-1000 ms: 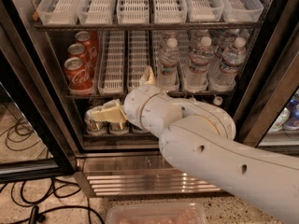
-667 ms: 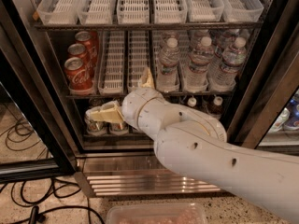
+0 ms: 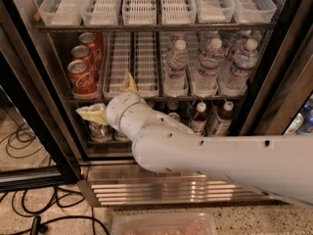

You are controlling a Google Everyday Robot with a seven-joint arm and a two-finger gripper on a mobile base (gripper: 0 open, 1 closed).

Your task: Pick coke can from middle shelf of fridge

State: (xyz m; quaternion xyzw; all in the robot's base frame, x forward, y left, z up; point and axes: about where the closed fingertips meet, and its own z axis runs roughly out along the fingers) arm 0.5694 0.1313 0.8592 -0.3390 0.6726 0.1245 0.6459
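Observation:
Three red coke cans stand in a row at the left end of the middle shelf (image 3: 161, 99); the front coke can (image 3: 82, 77) is nearest me. My gripper (image 3: 110, 99) is at that shelf's front edge, just right of and slightly below the front can. It is open and empty: one yellowish finger (image 3: 93, 114) points left under the can, the other (image 3: 129, 83) points up in front of the white lane trays (image 3: 132, 62). The white arm fills the lower right of the fridge (image 3: 274, 82) opening.
Water bottles (image 3: 208, 65) fill the right of the middle shelf. Clear-white bins (image 3: 142, 4) sit on the tier above. Silver-green cans (image 3: 100, 131) and dark bottles (image 3: 198, 117) stand below. The black door frame (image 3: 29, 106) is at left, cables (image 3: 29, 214) lie on the floor, and a plastic tub (image 3: 164, 224) sits in front.
My gripper and arm have moved left along the shelf front, closer to the front coke can. The fingers stay spread.

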